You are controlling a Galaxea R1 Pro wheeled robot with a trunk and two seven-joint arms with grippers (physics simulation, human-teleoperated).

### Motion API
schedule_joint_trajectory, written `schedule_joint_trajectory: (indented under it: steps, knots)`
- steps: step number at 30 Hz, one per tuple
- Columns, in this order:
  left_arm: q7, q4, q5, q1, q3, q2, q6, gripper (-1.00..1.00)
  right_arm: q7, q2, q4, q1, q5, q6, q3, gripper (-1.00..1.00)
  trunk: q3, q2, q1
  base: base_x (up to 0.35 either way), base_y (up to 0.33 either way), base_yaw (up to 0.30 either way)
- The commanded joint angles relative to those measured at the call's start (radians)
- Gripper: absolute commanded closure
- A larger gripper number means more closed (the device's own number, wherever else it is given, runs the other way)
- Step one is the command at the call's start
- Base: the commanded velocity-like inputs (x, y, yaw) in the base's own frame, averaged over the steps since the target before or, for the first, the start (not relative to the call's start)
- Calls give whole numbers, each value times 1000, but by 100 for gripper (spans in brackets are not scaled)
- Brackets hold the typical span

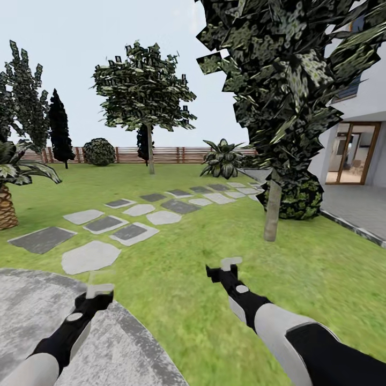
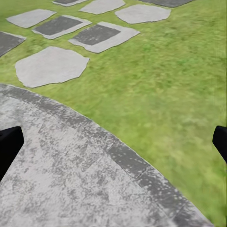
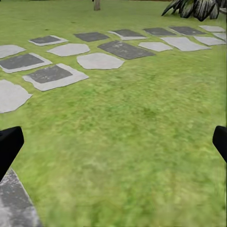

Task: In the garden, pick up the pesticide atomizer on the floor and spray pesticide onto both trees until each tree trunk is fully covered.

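You are holding the left gripper [image 1: 99, 290] wide apart, empty, over grey paving [image 1: 32, 305]; right gripper [image 1: 231, 264] likewise over grass [image 1: 177, 289]; nearest tree trunk [image 1: 272, 206] standing ahead.

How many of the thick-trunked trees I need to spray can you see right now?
2. The near tree stands ahead on the right, by the house, its trunk rising from the grass beyond the right gripper. The far tree stands mid-lawn before the fence. Others may be out of frame.
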Motion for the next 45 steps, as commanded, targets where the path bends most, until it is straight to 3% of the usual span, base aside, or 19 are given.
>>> schedule_joint_trajectory:
  steps: [1, 4, 11, 15, 20, 25, 28, 32, 37, 45]
  knots:
    - [0, 5, 0, 37, 0, 0, -35, -100, 0, -18, 4, 62, 0, -10, 1, -100, 0, 0, 0, 284, 0, 0]
    - [0, 11, 4, 124, 0, 0, -94, -100, 0, -61, 8, 128, -1, -57, 1, -100, 0, 0, 0, 200, 0, 0]
    - [1, 29, 15, 268, 0, -2, -156, -100, 2, -94, 11, 274, 2, -119, 2, -100, 0, 0, 0, 34, 0, 0]
    - [1, 101, 17, 293, 0, -3, -186, -100, -6, -107, 13, 315, 19, -122, 4, -100, 0, 0, 0, 3, 0, 0]
    - [-1, 211, 17, 302, -1, -5, -226, -100, -59, -193, 11, 390, 61, -125, 4, -100, 0, 0, 0, 0, 0, 0]
    - [-1, 260, 18, 303, -1, -12, -238, -100, -68, -232, 9, 414, 61, -123, -3, -100, 0, 0, 0, 0, 0, 1]
    - [-1, 271, 18, 303, -1, -16, -239, -100, -69, -239, 10, 420, 41, -123, -4, -100, -1, 0, 0, 0, 0, 96]
    - [-1, 279, 18, 303, 0, -31, -240, -100, -69, -234, 10, 460, -14, -122, -3, -100, -3, 0, 0, 0, 0, 221]
    - [-1, 281, 17, 304, 0, -46, -240, -100, -69, -231, 10, 465, -19, -122, -3, -100, -7, 0, 0, 0, 0, 261]
    - [-1, 281, 17, 304, 0, -49, -238, -100, -69, -231, 10, 465, -20, -122, -3, -100, -10, 0, 0, 0, 0, 269]
